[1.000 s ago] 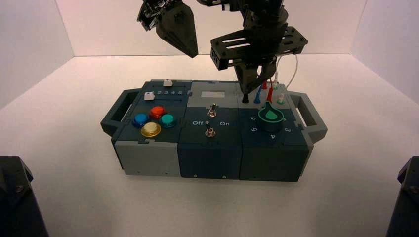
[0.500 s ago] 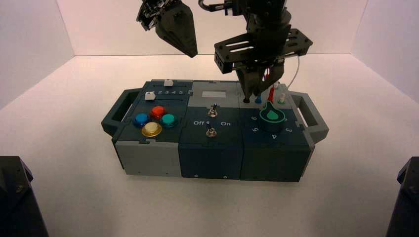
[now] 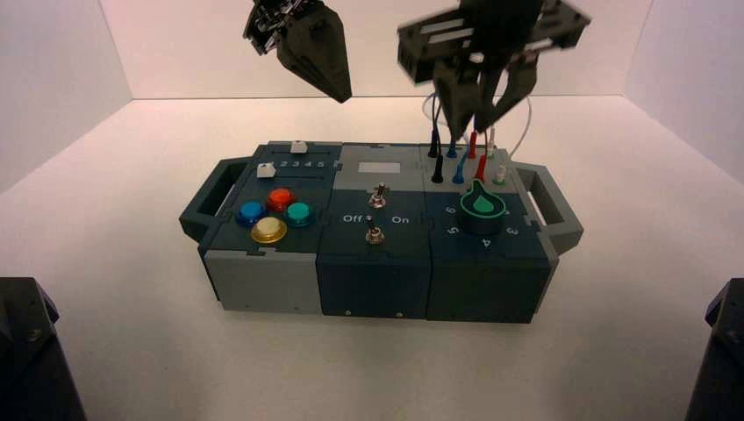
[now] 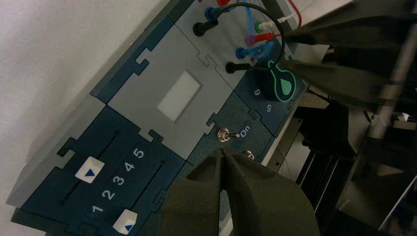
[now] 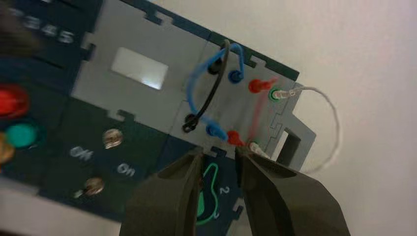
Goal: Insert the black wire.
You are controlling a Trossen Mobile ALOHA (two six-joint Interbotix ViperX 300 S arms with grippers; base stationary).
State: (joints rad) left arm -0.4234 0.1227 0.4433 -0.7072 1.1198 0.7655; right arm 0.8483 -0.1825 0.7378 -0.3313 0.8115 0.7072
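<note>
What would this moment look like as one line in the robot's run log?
black wire: both plugs in box | right gripper: open, above the wires, holding nothing | left gripper: shut, idle above box

black wire [image 5: 212, 96]: we see both plugs seated in the grey panel [image 5: 123, 98]
right gripper [image 5: 219, 162]: we see fingers apart, empty, above the green knob [image 5: 209, 194]

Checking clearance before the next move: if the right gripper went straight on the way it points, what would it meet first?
Likely the green knob; the open right gripper points down at it, though depth is unclear.
</note>
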